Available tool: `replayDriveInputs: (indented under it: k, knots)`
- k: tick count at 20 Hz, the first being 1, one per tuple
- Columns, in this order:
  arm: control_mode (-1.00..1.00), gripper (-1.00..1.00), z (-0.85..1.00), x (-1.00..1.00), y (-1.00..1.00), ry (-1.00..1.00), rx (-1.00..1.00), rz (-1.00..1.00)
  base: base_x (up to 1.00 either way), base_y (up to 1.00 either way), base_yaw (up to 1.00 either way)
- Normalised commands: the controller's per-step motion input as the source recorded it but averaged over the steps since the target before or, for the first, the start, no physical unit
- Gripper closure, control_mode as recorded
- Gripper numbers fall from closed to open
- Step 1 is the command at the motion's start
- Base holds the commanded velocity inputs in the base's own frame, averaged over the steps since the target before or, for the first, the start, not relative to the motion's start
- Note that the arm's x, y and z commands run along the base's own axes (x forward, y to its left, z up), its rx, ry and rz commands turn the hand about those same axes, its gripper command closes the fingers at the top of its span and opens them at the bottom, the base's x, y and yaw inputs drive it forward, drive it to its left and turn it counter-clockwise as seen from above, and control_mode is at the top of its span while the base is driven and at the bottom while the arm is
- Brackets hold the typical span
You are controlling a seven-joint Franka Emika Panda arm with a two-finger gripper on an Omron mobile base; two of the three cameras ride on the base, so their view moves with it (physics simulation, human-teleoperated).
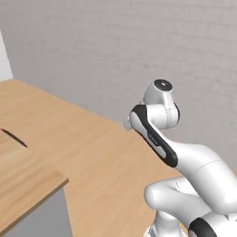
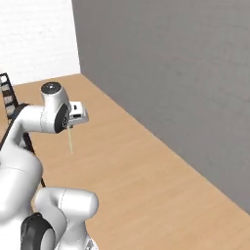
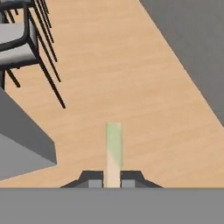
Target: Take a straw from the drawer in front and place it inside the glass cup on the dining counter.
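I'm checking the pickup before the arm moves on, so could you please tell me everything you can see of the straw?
The straw is a thin, straight, plain stick, pale tan near the gripper and greenish toward its free end in the hand view. The shut finger tips pinch it at one end, one on each side. In the right base view it hangs almost straight down from the gripper, its free end above the wooden floor and touching nothing else. Its material cannot be told.

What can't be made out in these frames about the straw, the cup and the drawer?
- Straw: its held end is hidden between the gripper fingertips in the hand view; thin and faint in the right base view.
- Chairs: cut off by the hand view's top-left edges.
- Glass cup, drawer: whereabouts cannot be told.
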Motion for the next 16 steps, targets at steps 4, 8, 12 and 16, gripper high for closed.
replayDriveInputs:
  k: [4,8,12,16]
  knots:
    - [1.0,1.0,0.0,0.0,0.0,0.0,0.0,0.0,1.0,-0.26,0.69]
    - [1.0,1.0,0.0,0.0,0.0,0.0,0.0,0.0,0.98,-0.31,0.68]
    - [1.0,1.0,0.0,0.0,0.0,0.0,0.0,0.0,0.83,-0.51,0.62]
    - [1.0,1.0,0.0,0.0,0.0,0.0,0.0,0.0,0.76,-0.67,0.56]
